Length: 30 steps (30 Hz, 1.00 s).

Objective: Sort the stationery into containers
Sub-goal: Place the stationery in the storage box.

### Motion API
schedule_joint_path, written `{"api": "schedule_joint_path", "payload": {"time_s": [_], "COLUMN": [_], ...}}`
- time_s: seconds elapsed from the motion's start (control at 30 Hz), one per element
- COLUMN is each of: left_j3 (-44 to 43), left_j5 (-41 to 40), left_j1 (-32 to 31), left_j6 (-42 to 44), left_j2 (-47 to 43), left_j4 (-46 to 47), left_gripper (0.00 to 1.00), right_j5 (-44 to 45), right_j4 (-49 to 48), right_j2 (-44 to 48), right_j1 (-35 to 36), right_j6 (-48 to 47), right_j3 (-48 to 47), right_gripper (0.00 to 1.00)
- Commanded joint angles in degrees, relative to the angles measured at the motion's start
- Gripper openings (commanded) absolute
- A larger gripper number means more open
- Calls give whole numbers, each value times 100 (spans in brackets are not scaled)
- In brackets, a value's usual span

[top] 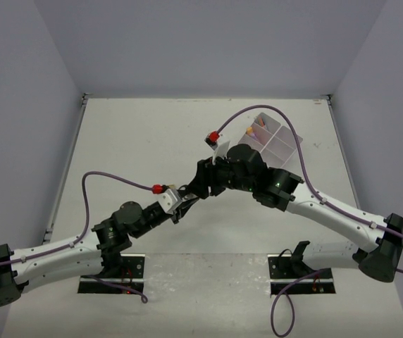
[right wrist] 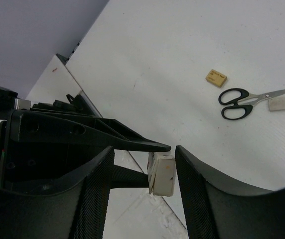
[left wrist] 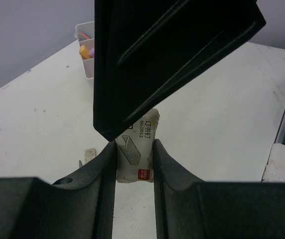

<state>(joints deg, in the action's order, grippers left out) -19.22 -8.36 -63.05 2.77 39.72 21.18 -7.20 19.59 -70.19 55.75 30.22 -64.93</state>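
left claw (left wrist: pixel 133 147) around small white box (left wrist: pixel 138 160)

A white table (top: pixel 152 127) stands enclosed by plain pale grey-violet walls (top: pixel 208 42) under even light.

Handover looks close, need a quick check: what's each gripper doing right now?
Left gripper: closed on the small white rectangular printed box.
Right gripper: open, jaws either side of that box, not clamped.
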Motion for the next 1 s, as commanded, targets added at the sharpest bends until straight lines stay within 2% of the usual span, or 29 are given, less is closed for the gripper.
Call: {"api": "schedule_joint_path", "payload": {"time_s": [0.0,0.1,0.43,0.73,0.8,0.87,0.9,0.93,0.97], "left_j3": [-3,5,-11,6,16,15,15,15,11], "left_j5": [-149,-63,-138,-484,-501,-510,-532,-548,-556], "left_j1": [-23,-31,-58,-94,-103,-103,-108,-111,-108], "left_j6": [206,207,197,136,136,136,136,132,124], "left_j2": [-103,-115,26,16,10,18,29,39,51], "left_j4": [335,335,335,321,344,344,349,352,352], "left_gripper": [0,0,0,0,0,0,0,0,0], "right_j5": [-252,-290,409,105,9,-99,-131,-154,-163], "right_j4": [-58,-21,341,282,211,194,194,183,149], "right_j2": [-206,-291,-110,-45,-30,-30,-35,-31,-21], "right_j1": [153,165,164,165,165,165,165,165,165], "right_j6": [132,133,11,-25,-42,-61,-83,-102,-124], "right_j3": [-15,37,7,167,200,189,151,126,117], "right_gripper": [51,50,58,44,37,22,10,2,0]}}
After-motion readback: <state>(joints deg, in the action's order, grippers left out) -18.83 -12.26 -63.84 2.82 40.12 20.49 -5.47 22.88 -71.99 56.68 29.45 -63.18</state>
